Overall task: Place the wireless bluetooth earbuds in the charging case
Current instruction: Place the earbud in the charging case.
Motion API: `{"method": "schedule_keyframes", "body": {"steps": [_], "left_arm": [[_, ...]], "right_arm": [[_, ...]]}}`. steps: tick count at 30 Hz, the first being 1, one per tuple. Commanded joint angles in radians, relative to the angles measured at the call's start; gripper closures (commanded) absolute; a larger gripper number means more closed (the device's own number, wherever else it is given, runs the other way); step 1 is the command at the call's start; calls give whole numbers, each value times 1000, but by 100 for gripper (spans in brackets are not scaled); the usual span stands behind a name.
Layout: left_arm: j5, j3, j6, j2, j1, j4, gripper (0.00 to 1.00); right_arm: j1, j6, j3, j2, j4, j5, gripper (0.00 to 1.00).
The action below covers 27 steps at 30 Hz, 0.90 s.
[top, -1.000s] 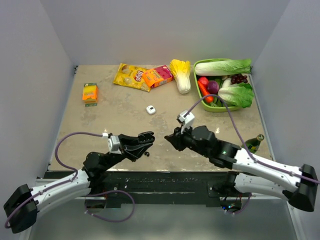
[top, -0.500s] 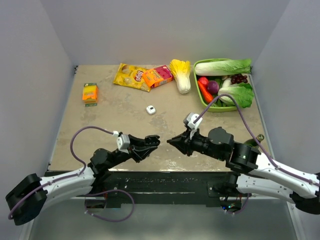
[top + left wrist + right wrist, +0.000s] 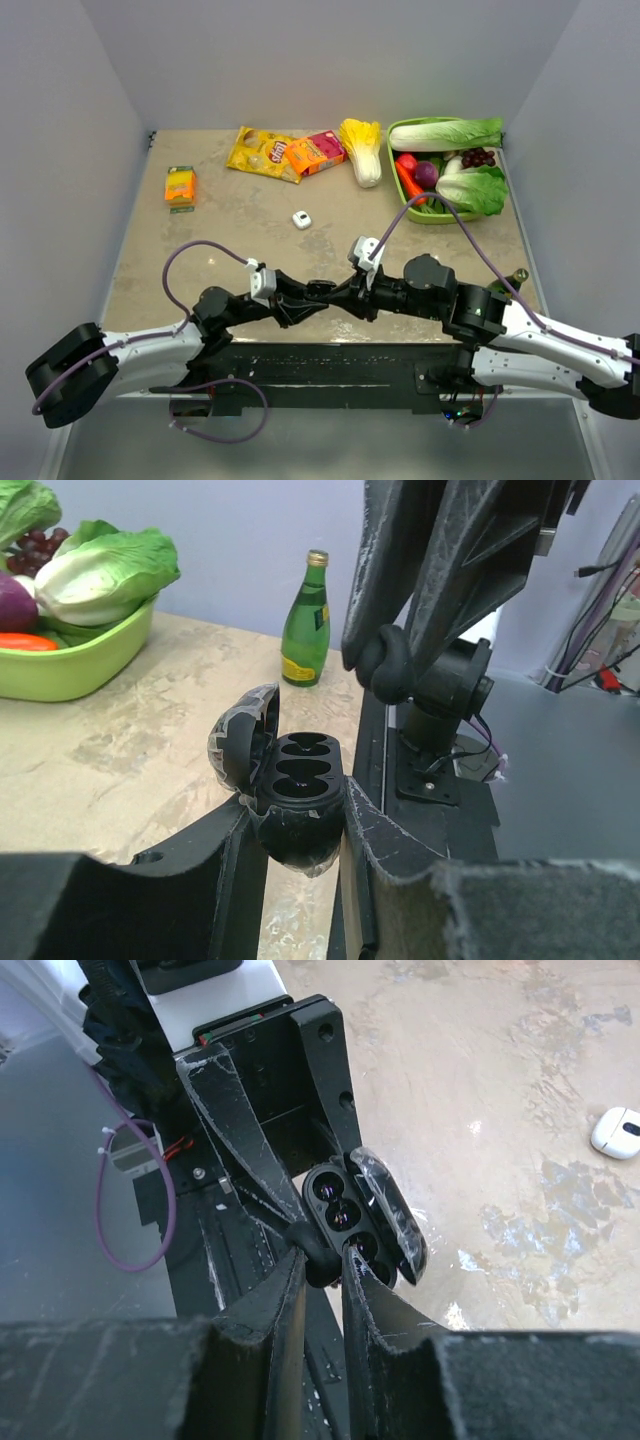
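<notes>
The two arms meet tip to tip over the near edge of the counter (image 3: pixel 230 230), about the middle. The left claw (image 3: pixel 298 825) is clenched on the black charging case (image 3: pixel 300 780), one finger on each side of its rounded body. The lid (image 3: pixel 245 740) is swung open to the far side, and in the left wrist view both wells look empty.

The right claw (image 3: pixel 320 1265) is pinched on a glossy black earbud (image 3: pixel 384 666), held at the very tips of its fingers. Seen from the left wrist, the bud hangs above the open case and slightly to the right, with a gap between them. From the right wrist, it sits at the end of the case nearest that camera, overlapping the rim, so contact cannot be judged there.

A small white object (image 3: pixel 302 219) lies alone farther out on the counter.
</notes>
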Motion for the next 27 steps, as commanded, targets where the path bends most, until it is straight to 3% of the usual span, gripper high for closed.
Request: {"method": "schedule_keyframes", "body": {"steps": [1,27], "left_arm": [[72,57,-5,30,0,133,100],[57,74,-13,72,-22,159,100]], "right_arm": [[6,-29,45,16,48,-24,100],[12,-20,37,73,92,74,100]]}}
